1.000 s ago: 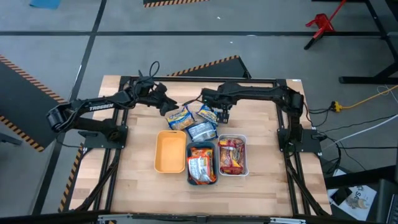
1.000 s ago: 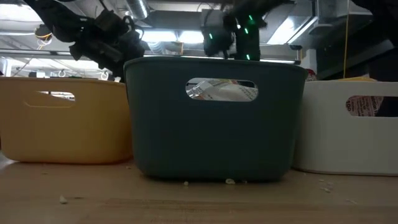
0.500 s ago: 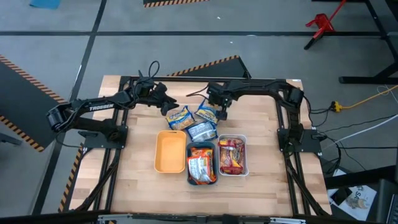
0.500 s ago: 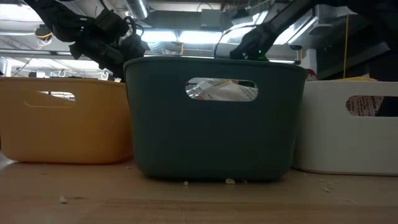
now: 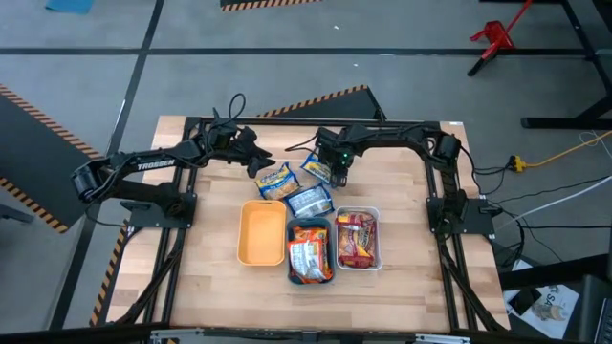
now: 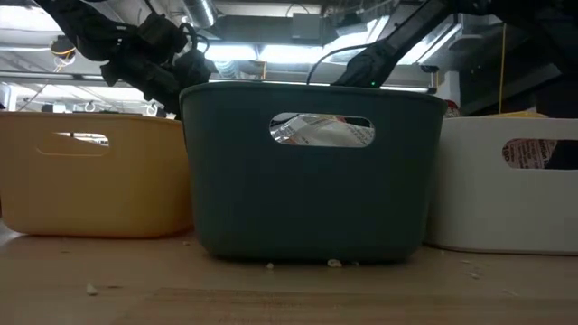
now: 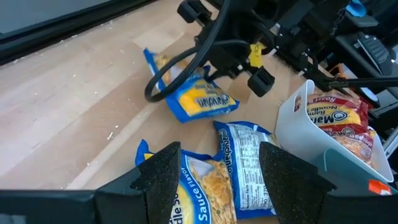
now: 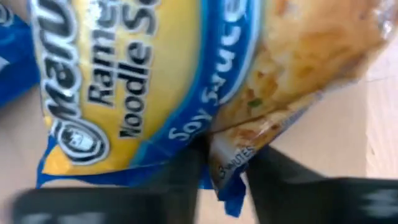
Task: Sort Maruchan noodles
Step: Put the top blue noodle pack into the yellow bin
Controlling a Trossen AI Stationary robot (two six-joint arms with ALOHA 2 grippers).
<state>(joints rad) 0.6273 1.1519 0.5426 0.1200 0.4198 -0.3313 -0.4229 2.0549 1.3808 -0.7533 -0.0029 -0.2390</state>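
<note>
Three blue-and-yellow Maruchan packets lie flat on the wooden table behind the trays: one (image 5: pixel 275 182) at the left, one (image 5: pixel 310 201) showing its silver back, and one (image 5: pixel 316 168) at the far right. My right gripper (image 5: pixel 336 172) is down on the far right packet (image 8: pixel 143 74) and shut on its edge. My left gripper (image 5: pixel 258 164) hovers open and empty just behind the left packet (image 7: pixel 193 186). Orange packets lie in the teal tray (image 5: pixel 290 250). Red-brown packets lie in the white tray (image 5: pixel 377 239). My right gripper pinches the packet's crimped end (image 8: pixel 229 163) between its two fingers, at the edge toward the table's right. The fingers (image 8: pixel 186 171) come from above, pointing down. The packet lies flat on the table.
The yellow tray (image 5: pixel 261 232), the teal tray and the white tray stand side by side in front of the packets. In the low view the teal tray (image 6: pixel 312 181) hides both grippers' fingertips. Bare wood lies on both sides and in front of the trays.
My right gripper has come down and a little toward the table's left, onto the far right packet. In the low view it has sunk behind the teal tray's rim.
</note>
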